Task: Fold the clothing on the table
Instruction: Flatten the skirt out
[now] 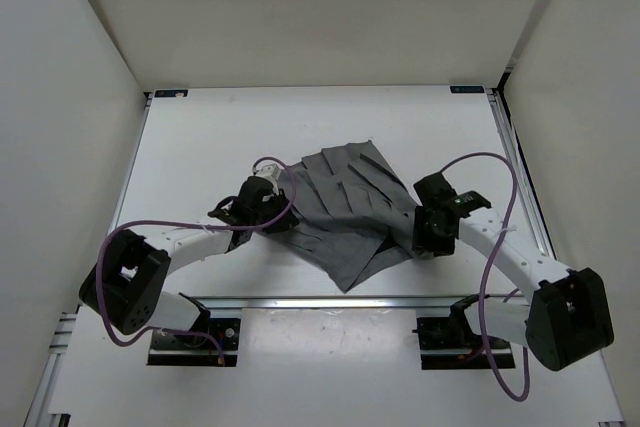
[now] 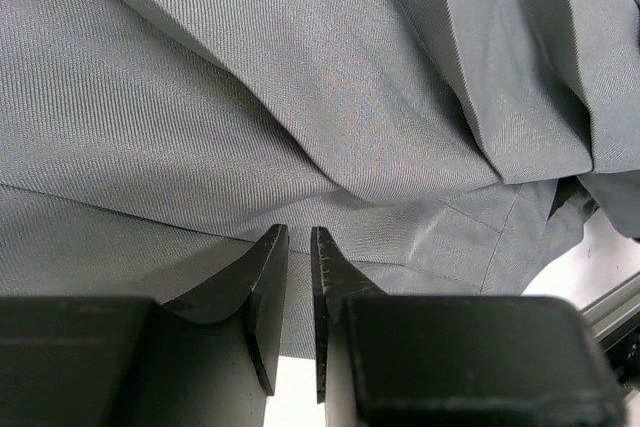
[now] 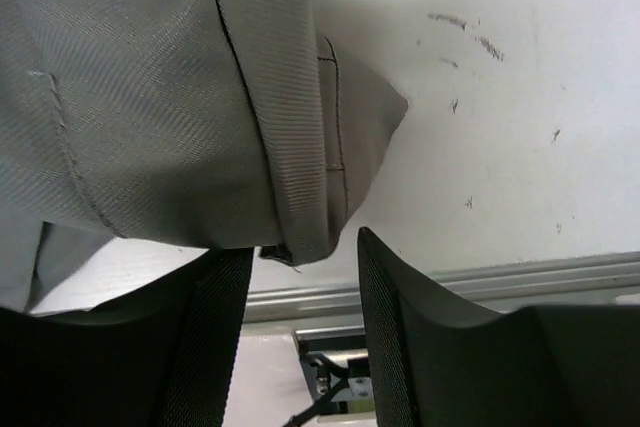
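The grey clothing (image 1: 345, 212) is lying crumpled with bare tabletop (image 1: 200, 137) all round it. It's thin, floppy, pleated stuff, so I'd guess it sags and slides once lifted. Better to pinch a stitched hem corner than a loose pleat. The left fingers (image 2: 262, 282) sit narrow at its left edge with cloth right at the tips, but I can't tell if they've got any. The right fingers (image 3: 400, 307) are spread wide at its right hem, gripping nothing. The near rail (image 1: 330, 299) runs just past its lowest corner, and purple cables (image 1: 480, 155) loop close by, so that's a possible snag.
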